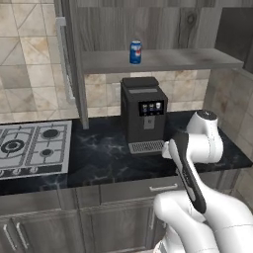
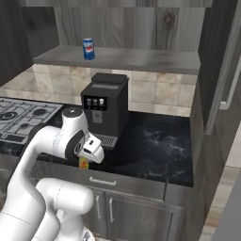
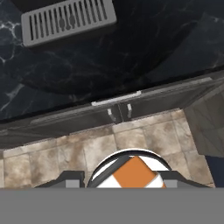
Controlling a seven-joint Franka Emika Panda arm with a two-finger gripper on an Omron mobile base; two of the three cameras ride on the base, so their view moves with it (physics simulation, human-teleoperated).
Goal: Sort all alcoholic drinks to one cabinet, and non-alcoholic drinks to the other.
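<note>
Fingers (image 3: 127,186) clamp the orange carton (image 3: 133,173) — aloft.

Left base view: behind the arm on its left, facing forward and down at mid range over the black marble desk (image 1: 99,158), hob (image 1: 32,146) on its left side. Right base view: behind on the right, same facing and range, open cabinet door (image 2: 221,70) along its right edge. Both share the coffee machine (image 1: 143,116), the shelf (image 1: 163,60) above it and the blue soda can (image 1: 135,52). Hand view: looks straight down, close, over the desk's front edge, the machine's drip grille (image 3: 68,19) at top, drawer fronts and tiled floor (image 3: 131,144) below.
</note>
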